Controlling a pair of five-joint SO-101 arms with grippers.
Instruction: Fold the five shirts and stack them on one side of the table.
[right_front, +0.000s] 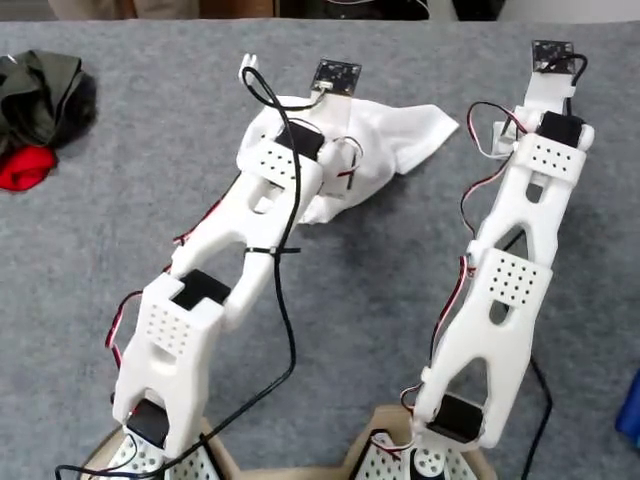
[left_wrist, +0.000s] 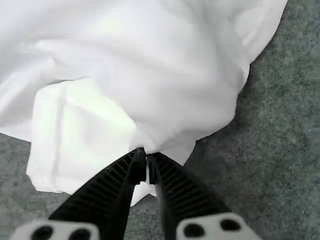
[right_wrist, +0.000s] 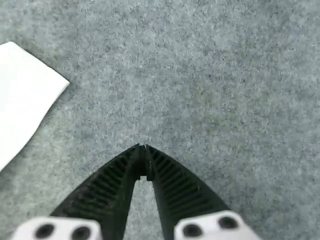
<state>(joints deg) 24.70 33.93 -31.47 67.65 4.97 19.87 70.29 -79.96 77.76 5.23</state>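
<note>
While the left gripper has a fold of the white shirt nipped between its fingertips, I'd draw that edge low and slow across the grey table so the cloth spreads flat, and bring the right gripper (fingers pressed together on nothing, over bare table near a shirt corner) in to pin it. The shirt lies rumpled at the far middle of the table, limp and bunched, one pointed flap sticking out toward the right arm.
</note>
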